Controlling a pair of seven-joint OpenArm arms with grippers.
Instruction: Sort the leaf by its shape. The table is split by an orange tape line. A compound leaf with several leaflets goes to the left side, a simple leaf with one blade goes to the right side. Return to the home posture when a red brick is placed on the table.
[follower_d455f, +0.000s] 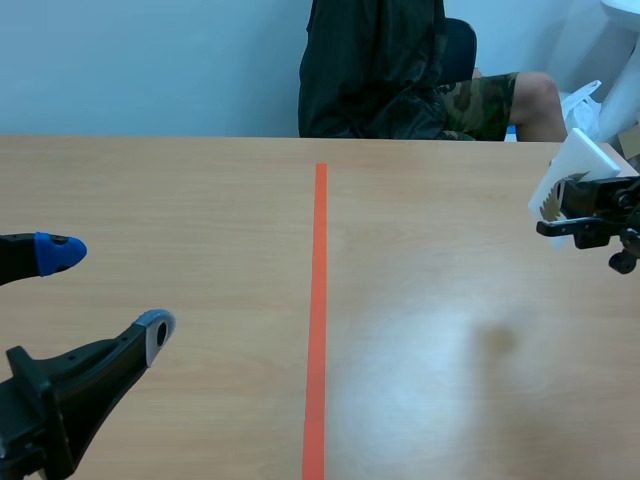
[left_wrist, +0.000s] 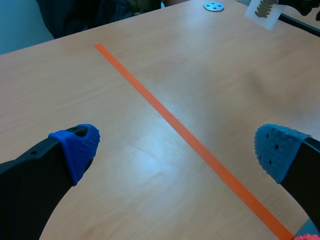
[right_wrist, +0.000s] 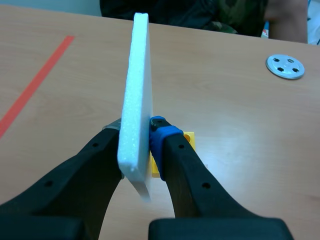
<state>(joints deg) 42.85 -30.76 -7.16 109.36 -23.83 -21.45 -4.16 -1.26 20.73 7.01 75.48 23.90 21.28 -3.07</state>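
A white foam board (right_wrist: 135, 90) stands on edge between the fingers of my right gripper (right_wrist: 136, 132), which is shut on it. In the scene view that gripper (follower_d455f: 585, 222) hangs above the table's right side, well right of the orange tape line (follower_d455f: 319, 300), holding the board (follower_d455f: 578, 165) tilted. In the left wrist view the board (left_wrist: 262, 12) shows a small brownish leaf with a lobed or many-part outline, too small to tell which. My left gripper (follower_d455f: 108, 293) stands open low over the left side, with nothing between its blue pads (left_wrist: 80, 145).
A person in dark clothes (follower_d455f: 380, 70) sits across the table. A round metal disc (right_wrist: 285, 66) lies on the table's right part, ahead of the right gripper. A small yellow piece (right_wrist: 188, 137) shows on the table under the right fingers, mostly hidden.
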